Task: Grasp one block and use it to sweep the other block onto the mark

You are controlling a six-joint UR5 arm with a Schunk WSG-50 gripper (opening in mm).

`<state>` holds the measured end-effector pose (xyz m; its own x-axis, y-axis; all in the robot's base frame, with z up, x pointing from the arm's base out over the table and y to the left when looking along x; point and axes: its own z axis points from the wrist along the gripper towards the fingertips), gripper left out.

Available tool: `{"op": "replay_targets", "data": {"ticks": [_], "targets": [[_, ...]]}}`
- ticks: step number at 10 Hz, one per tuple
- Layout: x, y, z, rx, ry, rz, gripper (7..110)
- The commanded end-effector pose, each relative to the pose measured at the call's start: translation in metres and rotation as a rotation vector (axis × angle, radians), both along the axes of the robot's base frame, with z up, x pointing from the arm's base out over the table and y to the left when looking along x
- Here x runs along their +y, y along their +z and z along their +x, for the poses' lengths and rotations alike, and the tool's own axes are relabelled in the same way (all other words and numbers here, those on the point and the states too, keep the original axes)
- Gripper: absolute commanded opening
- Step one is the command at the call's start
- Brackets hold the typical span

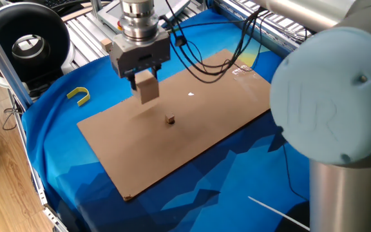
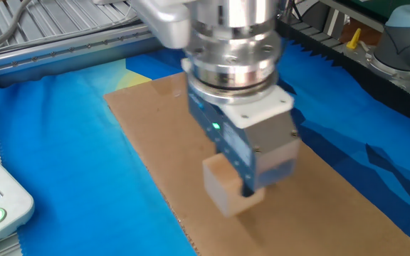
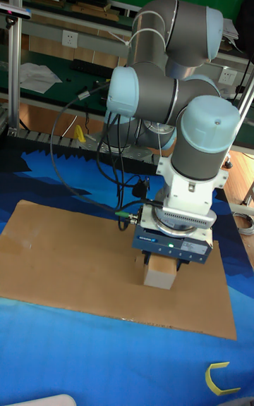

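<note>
Large light-tan cube [image 1: 147, 88] is already clamped between the fingers of the hand [image 1: 145, 82] and hangs just above the brown cardboard sheet [image 1: 218, 122], so the grasp looks done. Tiny cube [image 1: 170, 119] sits alone on the cardboard, near but apart from the held cube, on the side toward the sheet's near edge. The sweep is not yet begun, and I cannot make out the dark dot mark in any view.

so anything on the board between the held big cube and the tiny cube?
Nothing. In one fixed view the large cube, held in the gripper, and the tiny cube are separated only by bare cardboard.
</note>
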<state>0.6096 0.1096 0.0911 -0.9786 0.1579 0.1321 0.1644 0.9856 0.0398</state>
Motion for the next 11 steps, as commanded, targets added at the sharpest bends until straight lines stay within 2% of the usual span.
{"op": "replay_targets", "data": {"ticks": [1, 2, 3, 4, 5, 6, 7, 8, 9, 11], "targets": [[0.000, 0.005, -0.043, 0.024, -0.016, -0.001, 7], [-0.006, 0.009, -0.046, -0.003, -0.018, -0.009, 7], [-0.011, 0.013, -0.059, 0.001, -0.006, -0.006, 7], [-0.011, 0.014, -0.076, 0.019, 0.000, 0.004, 7], [-0.015, 0.016, -0.085, 0.058, 0.023, -0.016, 7], [-0.009, 0.010, -0.085, 0.056, 0.002, 0.003, 7], [-0.006, 0.005, -0.079, 0.029, -0.007, 0.020, 7], [-0.014, 0.003, -0.067, -0.008, -0.006, -0.015, 7], [-0.015, 0.002, -0.043, -0.062, 0.001, -0.028, 7], [-0.020, 0.007, 0.004, -0.112, 0.047, -0.080, 7]]}}
